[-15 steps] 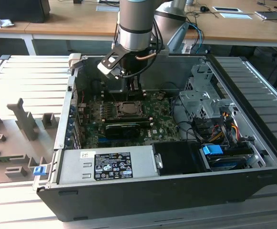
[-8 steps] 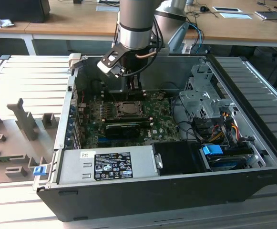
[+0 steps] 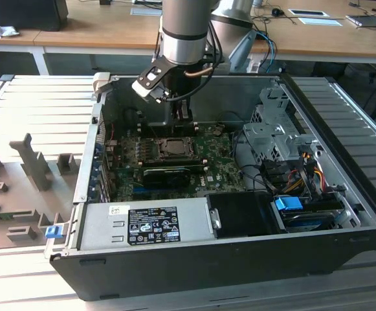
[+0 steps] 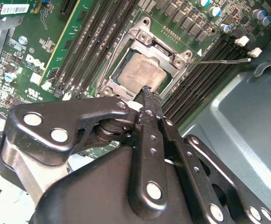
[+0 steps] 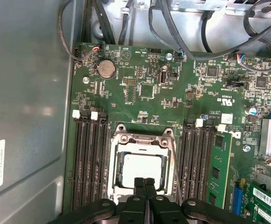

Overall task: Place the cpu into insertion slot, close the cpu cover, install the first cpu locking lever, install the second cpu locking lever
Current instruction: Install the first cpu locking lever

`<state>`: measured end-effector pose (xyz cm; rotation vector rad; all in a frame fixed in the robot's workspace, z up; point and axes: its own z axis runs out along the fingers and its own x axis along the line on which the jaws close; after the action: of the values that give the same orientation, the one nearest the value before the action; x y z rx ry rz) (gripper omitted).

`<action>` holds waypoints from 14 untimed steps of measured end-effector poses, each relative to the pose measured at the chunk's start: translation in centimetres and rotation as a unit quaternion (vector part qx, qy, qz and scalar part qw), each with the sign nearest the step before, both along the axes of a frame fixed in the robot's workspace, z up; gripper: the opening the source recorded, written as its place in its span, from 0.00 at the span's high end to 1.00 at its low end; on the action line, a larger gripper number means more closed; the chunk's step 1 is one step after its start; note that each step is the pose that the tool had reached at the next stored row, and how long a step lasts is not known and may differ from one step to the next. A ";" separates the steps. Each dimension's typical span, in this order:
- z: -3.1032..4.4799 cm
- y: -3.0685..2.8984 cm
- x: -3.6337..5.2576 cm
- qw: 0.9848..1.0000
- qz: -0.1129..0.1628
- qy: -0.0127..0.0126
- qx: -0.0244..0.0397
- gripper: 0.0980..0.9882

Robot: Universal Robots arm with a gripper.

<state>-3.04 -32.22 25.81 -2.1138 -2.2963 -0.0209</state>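
The cpu [image 5: 142, 169] sits in the insertion slot [image 5: 121, 129] between memory slots [image 5: 86, 158], the cpu cover [image 5: 142, 141] folded down to hold it. The gripper [image 5: 144, 184], fingers pressed together and empty, hovers at the socket's edge, likely to push the unlatched locking lever [image 4: 219, 60].

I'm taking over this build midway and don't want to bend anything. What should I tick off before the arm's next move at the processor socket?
1. Chip seated in the socket: ok, its grey face lies flat inside.
2. Cover down: ok, the metal frame lies flat around the chip.
3. Locking levers latched: not yet; in the second wrist view one thin lever reaches out sideways over the memory slots.
4. Gripper empty: ok, shut on nothing, fingertips together at the socket's edge.
5. Fingers clear of the memory slots: ok, they sit between the two banks.
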 end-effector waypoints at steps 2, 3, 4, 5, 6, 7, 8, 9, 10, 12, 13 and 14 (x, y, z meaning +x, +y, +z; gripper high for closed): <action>0.18 0.00 0.00 1.000 0.000 0.000 0.000 0.99; 0.23 0.00 0.00 1.000 0.000 0.000 0.000 0.99; 0.32 0.00 0.00 1.000 0.000 0.000 0.000 0.99; 0.37 0.00 0.00 1.000 0.000 0.000 0.000 0.99; 0.54 0.00 0.00 1.000 0.000 0.000 0.000 0.99; 0.72 0.00 0.00 1.000 0.000 0.000 0.000 0.99; 0.83 0.00 0.00 1.000 0.000 0.000 0.000 0.99; 0.91 0.00 0.00 1.000 0.000 0.000 0.000 0.99; 1.13 0.00 0.00 1.000 0.000 0.000 0.000 0.99; 1.64 0.00 0.00 1.000 0.000 0.000 0.000 0.99; 1.94 0.00 0.00 1.000 0.000 0.000 0.000 0.99; 2.06 0.00 0.00 1.000 0.000 0.000 0.000 0.99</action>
<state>-3.04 -32.22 27.87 -2.1139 -2.2962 -0.0208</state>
